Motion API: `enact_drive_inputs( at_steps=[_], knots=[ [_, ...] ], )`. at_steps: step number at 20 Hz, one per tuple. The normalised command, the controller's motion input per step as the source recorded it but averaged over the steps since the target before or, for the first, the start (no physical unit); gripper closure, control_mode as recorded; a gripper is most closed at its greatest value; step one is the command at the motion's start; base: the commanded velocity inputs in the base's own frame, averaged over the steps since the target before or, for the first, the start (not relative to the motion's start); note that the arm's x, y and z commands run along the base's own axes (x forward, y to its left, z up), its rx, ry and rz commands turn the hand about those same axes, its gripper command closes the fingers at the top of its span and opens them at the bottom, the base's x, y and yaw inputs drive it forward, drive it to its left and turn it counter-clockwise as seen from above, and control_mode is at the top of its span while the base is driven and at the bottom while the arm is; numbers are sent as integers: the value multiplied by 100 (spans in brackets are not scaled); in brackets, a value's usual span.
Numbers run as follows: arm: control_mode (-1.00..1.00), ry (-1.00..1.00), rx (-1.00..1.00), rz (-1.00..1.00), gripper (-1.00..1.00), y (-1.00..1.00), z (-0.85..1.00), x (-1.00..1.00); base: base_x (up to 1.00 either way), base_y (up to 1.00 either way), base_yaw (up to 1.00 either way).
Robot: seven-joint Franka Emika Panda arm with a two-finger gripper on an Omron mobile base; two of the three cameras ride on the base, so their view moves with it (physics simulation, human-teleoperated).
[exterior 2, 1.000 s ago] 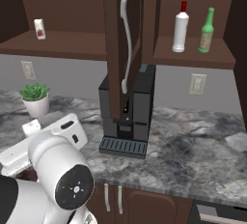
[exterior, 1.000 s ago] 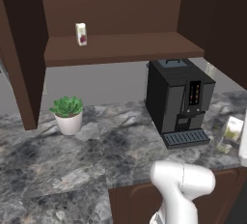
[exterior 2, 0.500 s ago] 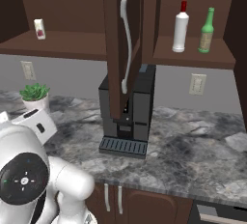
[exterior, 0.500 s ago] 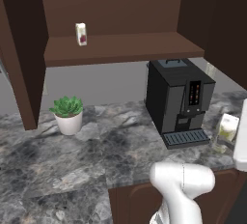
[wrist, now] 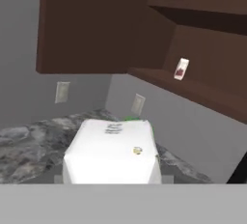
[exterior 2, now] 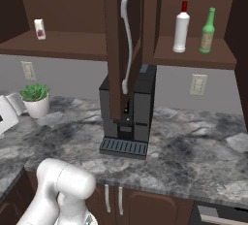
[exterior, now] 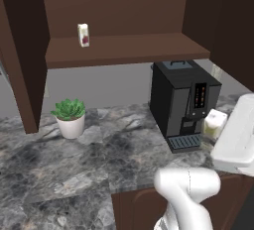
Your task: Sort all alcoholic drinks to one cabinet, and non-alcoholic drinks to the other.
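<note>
My gripper (exterior: 221, 131) is shut on the cream carton (exterior: 214, 121), well above the counter and in front of it. In the hand view that carton (wrist: 113, 153) fills the foreground with its white top and small yellowish mark, and it hides the fingertips. The white carton with the red mark (exterior: 83, 34) stands on the shelf of the wide cabinet (exterior: 124, 50); the right base view shows this carton (exterior 2: 39, 28) at the far left. A green bottle (exterior 2: 208, 25) stands in the narrower cabinet (exterior 2: 193, 56); the wide cabinet's door (exterior 2: 118, 49) with the silver handle hangs open.
A black coffee machine (exterior: 183, 102) stands on the marble counter (exterior: 59, 174). A potted plant (exterior: 69, 117) sits to its left. A white bottle with a red cap (exterior 2: 181, 27) stands beside the green bottle. The open door hangs over the coffee machine (exterior 2: 128, 117).
The hand has swung the cream carton slightly up and to the left, closer to the coffee machine. The arm's wrist and hand have moved up and left, mostly out of the right base view.
</note>
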Motion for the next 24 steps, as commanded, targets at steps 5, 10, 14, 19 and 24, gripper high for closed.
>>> enact_drive_inputs(
  at_steps=[5, 10, 14, 19, 24],
  knots=[
    [-100, 3, 0, -17, 100, 34, 15, 16, 0, 0, 0],
    [-100, 3, 0, -12, 100, 17, 17, 19, 0, 0, 0],
    [-100, 5, -2, -10, 100, 8, 15, 21, 0, 0, 0],
    [-100, 7, -1, -10, 100, 4, 18, 21, 0, 0, 0],
    [-100, 6, -1, -6, 100, 0, 16, 24, 0, 0, 0]
  ],
)
